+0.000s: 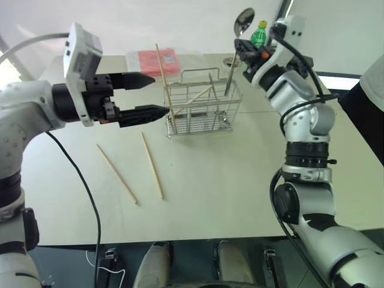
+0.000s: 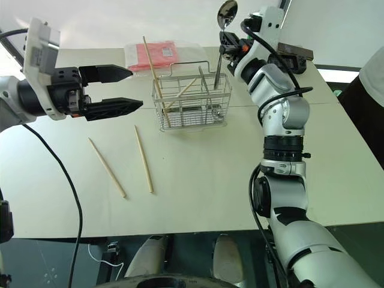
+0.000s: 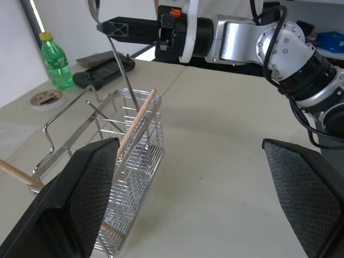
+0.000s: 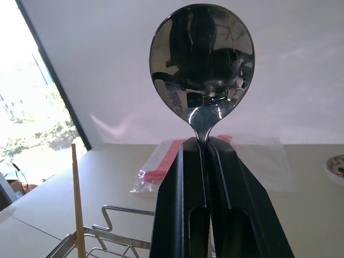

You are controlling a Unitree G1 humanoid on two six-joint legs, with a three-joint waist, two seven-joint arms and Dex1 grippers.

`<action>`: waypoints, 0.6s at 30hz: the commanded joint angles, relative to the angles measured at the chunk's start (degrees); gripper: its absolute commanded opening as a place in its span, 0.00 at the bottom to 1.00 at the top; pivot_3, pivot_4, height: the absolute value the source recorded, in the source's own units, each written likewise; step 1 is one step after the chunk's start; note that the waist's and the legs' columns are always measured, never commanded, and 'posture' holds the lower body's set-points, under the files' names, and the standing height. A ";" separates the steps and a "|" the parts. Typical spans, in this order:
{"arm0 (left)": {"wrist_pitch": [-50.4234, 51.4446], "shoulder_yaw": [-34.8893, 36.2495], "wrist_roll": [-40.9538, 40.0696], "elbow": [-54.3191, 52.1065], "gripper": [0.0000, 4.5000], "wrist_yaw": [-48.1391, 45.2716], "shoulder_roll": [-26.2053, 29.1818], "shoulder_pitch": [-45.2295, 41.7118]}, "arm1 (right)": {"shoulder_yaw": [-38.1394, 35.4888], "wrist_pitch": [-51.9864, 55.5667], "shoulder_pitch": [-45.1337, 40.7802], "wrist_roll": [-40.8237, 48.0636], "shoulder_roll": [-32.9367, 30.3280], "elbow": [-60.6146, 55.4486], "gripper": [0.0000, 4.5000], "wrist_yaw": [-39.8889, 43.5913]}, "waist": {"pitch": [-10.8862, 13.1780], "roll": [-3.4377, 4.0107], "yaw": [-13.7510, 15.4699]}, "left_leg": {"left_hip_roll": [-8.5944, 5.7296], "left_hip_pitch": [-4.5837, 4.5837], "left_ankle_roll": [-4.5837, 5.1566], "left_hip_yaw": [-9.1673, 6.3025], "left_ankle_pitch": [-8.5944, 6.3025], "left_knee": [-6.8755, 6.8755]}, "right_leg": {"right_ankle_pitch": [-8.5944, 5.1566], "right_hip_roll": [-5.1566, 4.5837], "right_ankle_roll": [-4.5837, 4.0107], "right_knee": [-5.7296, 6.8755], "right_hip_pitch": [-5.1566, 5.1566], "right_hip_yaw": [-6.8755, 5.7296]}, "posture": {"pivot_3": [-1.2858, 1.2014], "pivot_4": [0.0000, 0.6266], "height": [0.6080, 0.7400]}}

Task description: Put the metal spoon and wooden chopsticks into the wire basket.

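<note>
Two wooden chopsticks (image 1: 152,165) lay loose on the near table (image 1: 240,180), light, stiff, best pinched mid-length; the left gripper (image 1: 147,96) hovered spread wide beside the wire basket (image 1: 204,108). Seen from the right wrist, the right gripper (image 4: 204,148) pinched the slippery metal spoon (image 4: 202,64) at its neck, bowl up, above that basket.

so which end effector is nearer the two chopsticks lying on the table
Left. The left end effector hangs open above and just behind the two loose chopsticks, beside the wire basket. The right end effector, shut on the metal spoon, is raised beyond the basket.
</note>
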 commanded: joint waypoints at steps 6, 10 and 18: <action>-0.19 2.57 -0.55 -1.36 1.00 1.45 0.72 -1.88 | 3.99 -5.30 7.48 -2.42 3.65 -1.65 0.07 1.33 | 0.02 0.03 -0.35 | 0.01 0.11 0.00 0.00 0.00 -0.02 | 0.00 0.01 0.00 0.05 0.02 0.01 | 0.52 0.24 0.85; -0.01 2.83 -0.77 -1.20 1.00 1.80 0.90 -2.18 | 3.83 -6.67 8.26 -2.77 5.00 -1.04 0.41 0.24 | 0.02 0.03 -0.35 | 0.02 0.13 0.00 0.00 0.00 -0.03 | 0.00 0.02 0.00 0.05 0.02 0.01 | 0.52 0.24 0.85; -0.59 2.54 0.22 0.52 1.00 1.72 0.86 -3.12 | 0.96 -6.36 6.55 -1.67 3.91 0.00 0.99 -1.29 | 0.02 0.03 -0.23 | 0.02 0.14 0.00 0.00 0.00 -0.03 | 0.00 0.02 0.00 0.03 0.06 0.02 | 0.52 0.24 0.85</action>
